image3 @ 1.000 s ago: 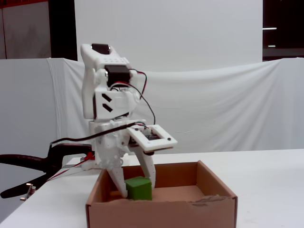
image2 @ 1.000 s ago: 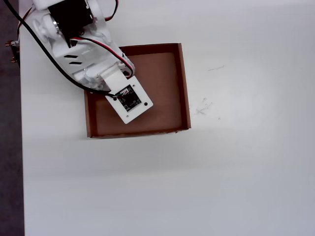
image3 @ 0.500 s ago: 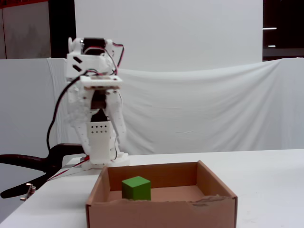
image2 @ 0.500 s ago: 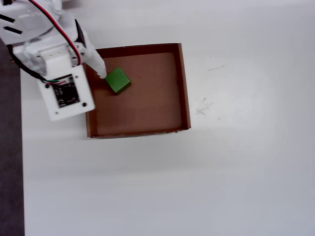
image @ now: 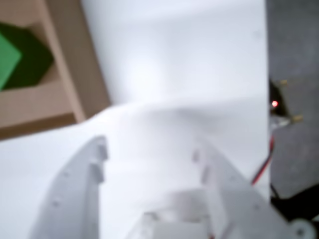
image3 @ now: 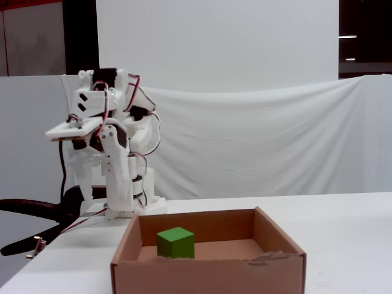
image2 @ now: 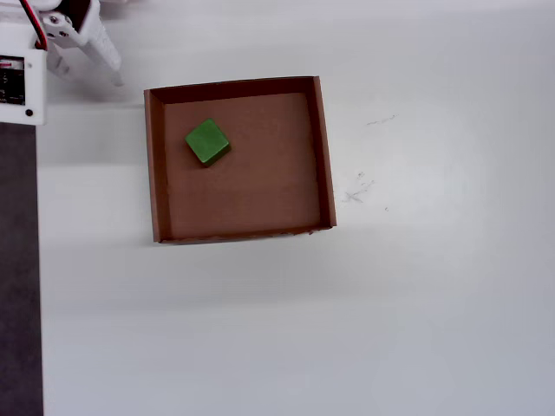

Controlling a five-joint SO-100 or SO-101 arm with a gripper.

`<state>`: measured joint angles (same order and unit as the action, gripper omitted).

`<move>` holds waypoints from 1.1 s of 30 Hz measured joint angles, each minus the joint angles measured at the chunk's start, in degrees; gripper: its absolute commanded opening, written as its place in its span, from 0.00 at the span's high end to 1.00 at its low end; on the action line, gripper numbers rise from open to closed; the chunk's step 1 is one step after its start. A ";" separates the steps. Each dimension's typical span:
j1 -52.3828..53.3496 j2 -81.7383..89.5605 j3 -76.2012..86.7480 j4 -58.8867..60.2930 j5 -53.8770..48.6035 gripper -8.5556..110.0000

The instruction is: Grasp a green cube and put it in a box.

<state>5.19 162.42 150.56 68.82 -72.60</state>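
Since the previous frames the arm has folded back off the box [image2: 324, 147] to its 10 o'clock corner in the overhead view. One green cube [image2: 207, 141] rests free on the floor at the tray's 10 o'clock quarter, as released. One box, one cube counted. Though blurred in the wrist view, the gripper [image: 149, 159] appears spread apart, holding nothing.

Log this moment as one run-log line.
cube: green cube resting in box, upper-left area | gripper: open, empty, beside box | arm: folded near base
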 measured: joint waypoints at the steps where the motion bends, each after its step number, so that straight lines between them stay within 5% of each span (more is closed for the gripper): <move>1: 0.70 2.72 1.41 1.05 0.00 0.73; 33: 8.44 19.69 19.95 1.23 0.18 0.73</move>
<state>13.62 182.11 170.51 70.05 -72.42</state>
